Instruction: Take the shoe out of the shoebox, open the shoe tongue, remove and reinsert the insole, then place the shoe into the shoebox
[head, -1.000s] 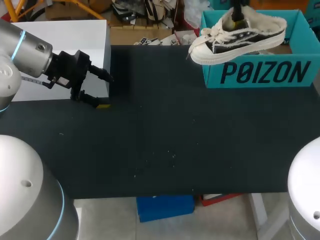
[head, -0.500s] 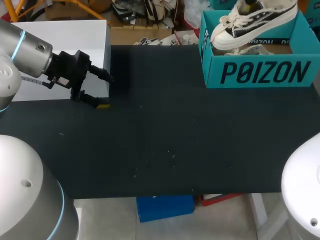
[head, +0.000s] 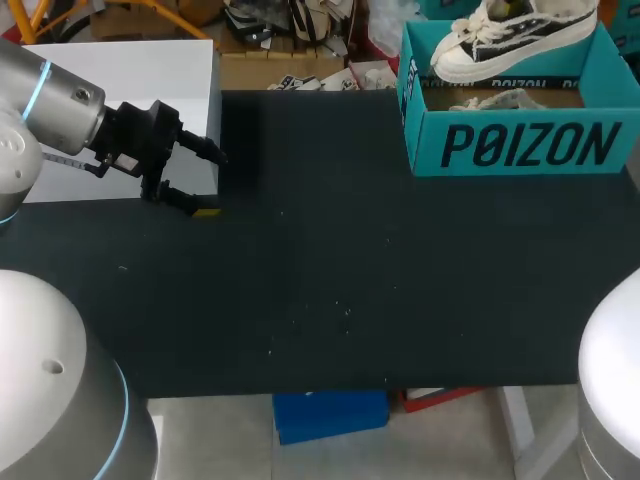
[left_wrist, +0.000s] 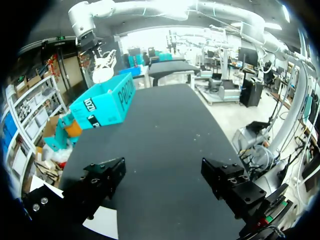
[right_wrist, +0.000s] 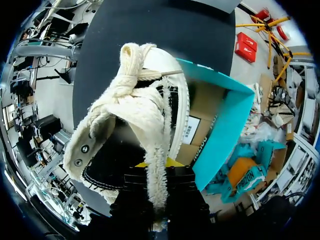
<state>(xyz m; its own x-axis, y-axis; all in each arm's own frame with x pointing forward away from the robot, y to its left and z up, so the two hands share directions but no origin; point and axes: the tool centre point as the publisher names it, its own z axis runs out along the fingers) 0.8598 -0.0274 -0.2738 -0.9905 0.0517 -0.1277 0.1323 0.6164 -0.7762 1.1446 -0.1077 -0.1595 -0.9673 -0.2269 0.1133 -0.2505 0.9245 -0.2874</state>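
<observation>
A black and white canvas shoe (head: 515, 35) with cream laces hangs above the open teal shoebox (head: 520, 145) at the table's far right. In the right wrist view my right gripper (right_wrist: 155, 172) is shut on the frayed edge of the shoe's opening, with the shoebox (right_wrist: 220, 130) below and beside it. My left gripper (head: 195, 180) stands open at the table's left side, with nothing between its fingers. From the left wrist view, the left gripper (left_wrist: 165, 185) faces across the black table toward the shoebox (left_wrist: 102, 105) and the hanging shoe (left_wrist: 102, 67).
A white block (head: 120, 90) stands at the back left, right beside my left gripper. Something pale (head: 495, 100) lies inside the shoebox. The black tabletop (head: 330, 270) stretches between the two arms.
The right arm has carried the shoe back and to the right, from over the box's front left corner to above its inside. The left arm has not moved.
</observation>
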